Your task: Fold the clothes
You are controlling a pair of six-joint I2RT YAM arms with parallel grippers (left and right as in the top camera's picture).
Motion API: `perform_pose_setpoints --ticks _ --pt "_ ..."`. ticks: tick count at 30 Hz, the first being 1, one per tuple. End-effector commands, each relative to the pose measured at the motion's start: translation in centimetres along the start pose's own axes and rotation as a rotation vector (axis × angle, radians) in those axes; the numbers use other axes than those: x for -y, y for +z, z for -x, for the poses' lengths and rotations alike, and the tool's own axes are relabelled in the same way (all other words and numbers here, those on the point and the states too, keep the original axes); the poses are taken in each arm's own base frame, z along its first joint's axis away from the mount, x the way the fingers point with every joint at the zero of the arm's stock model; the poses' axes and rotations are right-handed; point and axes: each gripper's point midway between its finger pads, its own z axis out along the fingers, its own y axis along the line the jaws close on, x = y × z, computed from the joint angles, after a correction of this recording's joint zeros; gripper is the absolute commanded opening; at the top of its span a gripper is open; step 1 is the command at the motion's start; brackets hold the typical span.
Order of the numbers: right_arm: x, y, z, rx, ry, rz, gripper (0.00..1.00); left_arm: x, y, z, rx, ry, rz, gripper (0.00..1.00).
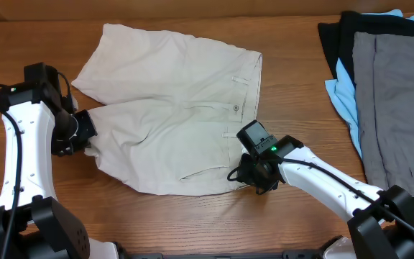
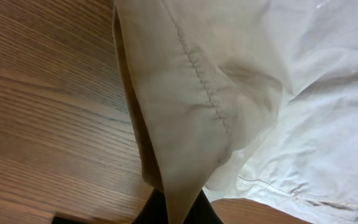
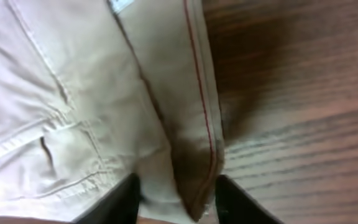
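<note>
The left gripper [image 2: 179, 214] is closed tight on a pinch of cloth: in its wrist view the two dark fingers [image 2: 211, 210] meet at the bottom edge with a folded, stitched hem of the khaki shorts [image 1: 171, 108] rising out from between them. The fabric there is lifted off the wooden table [image 1: 192, 223] and hangs in a soft ridge, with the rest of the leg spreading away to the right of that view. From overhead, this grip sits at the hem corner of the near leg, on the left side of the garment.

The right gripper [image 3: 179, 202] has its jaws partway apart, one dark finger on each side of the waistband edge [image 3: 194, 124]. The doubled cloth, with its thin red stitch line [image 3: 199, 81], fills the gap between them; whether they press it yet I cannot tell. Beside it runs a pocket seam [image 3: 48, 68], and a scrap of a white label [image 3: 120, 5] shows at the top of the view. From overhead, this gripper is at the near corner of the waistband.

The shorts lie spread on the table between the two arms, waistband to the right with its button [image 1: 236, 108] showing, and both wide legs pointing left, the far one flat.

Well apart at the right edge lies a flat grey garment [image 1: 394, 108] over a light-blue one [image 1: 340, 93] and a black one [image 1: 333, 43]
</note>
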Motion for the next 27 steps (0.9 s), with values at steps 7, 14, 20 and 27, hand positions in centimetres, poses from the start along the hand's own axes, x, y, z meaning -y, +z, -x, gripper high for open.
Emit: perform_pose_setpoints --ticks 7,14,20,27 --pt "1.1 -1.4 0.9 0.009 0.08 -0.011 0.04 -0.4 -0.9 0.1 0.032 -0.012 0.029 0.04" --pt "1.5 -10.2 2.9 0.13 0.115 0.092 0.04 0.2 -4.7 0.4 0.125 -0.007 -0.012 0.04" --pt "2.9 -16.3 1.9 0.221 0.149 0.178 0.04 0.1 -8.2 -1.0 0.217 -0.004 -0.031 0.04" --pt "3.6 -21.1 -0.6 0.28 0.142 0.26 0.04 -0.4 -11.1 -3.2 0.307 0.001 -0.038 0.04"
